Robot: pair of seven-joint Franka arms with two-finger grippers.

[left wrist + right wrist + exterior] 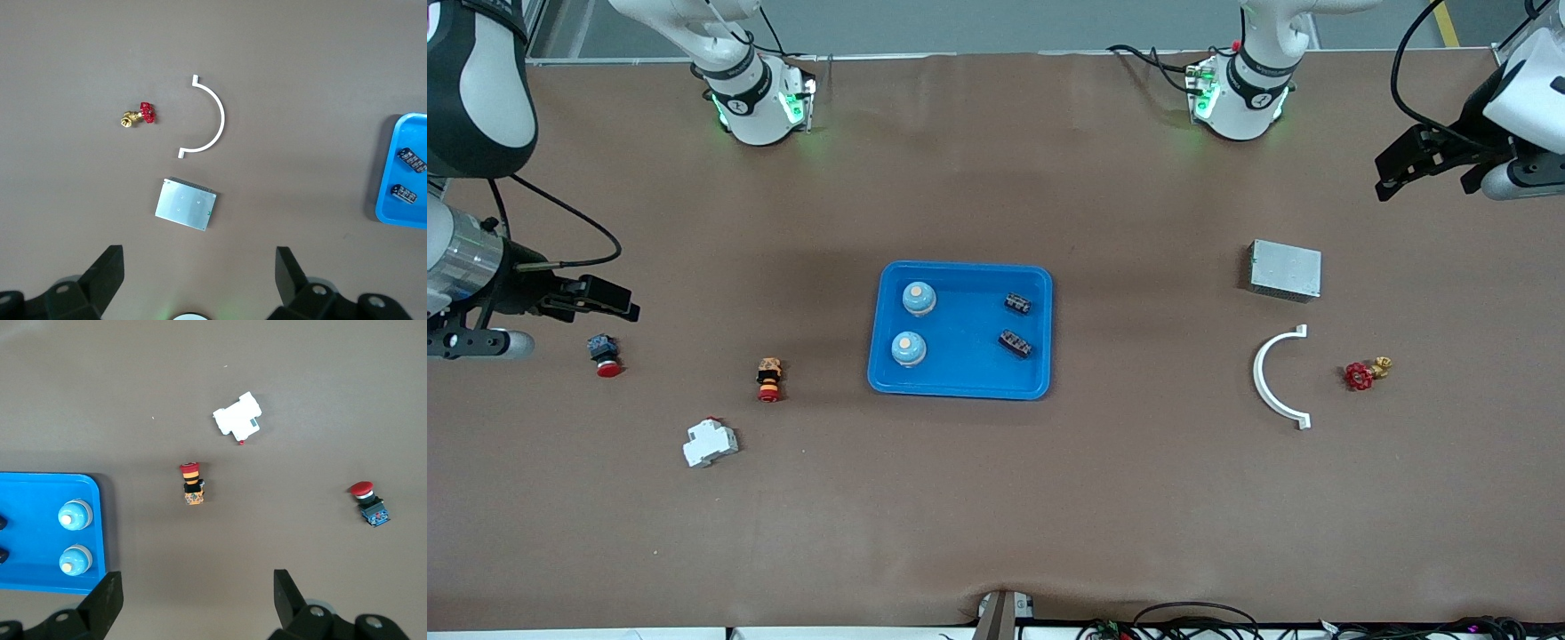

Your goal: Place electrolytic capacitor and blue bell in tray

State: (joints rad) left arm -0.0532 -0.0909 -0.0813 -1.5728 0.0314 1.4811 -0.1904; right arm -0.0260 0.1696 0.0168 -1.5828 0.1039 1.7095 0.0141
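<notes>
tray (960, 384): bright blue, sitting mid-surface, loads of bare brown surface (996, 516) all round its rim
blue bells (919, 298): two of them inside the tray, along the rim toward the right arm's end, one nearer the front camera than the other
capacitors (1018, 303): two small dark ones in the tray too, by the rim toward the left arm's end, apart from the bells
left gripper (1396, 173): up over the surface edge at its own end, fingers wide open, nothing in them, just waiting
right gripper (609, 300): same deal at its end, fingers spread, empty, above the blue-bodied red button (605, 355)
clutter, right arm's end: orange-bodied button (769, 379), white breaker (710, 443), all well apart
clutter, left arm's end: grey metal box (1285, 269), white curved bracket (1272, 378), red valve (1365, 373), well clear of the tray
</notes>
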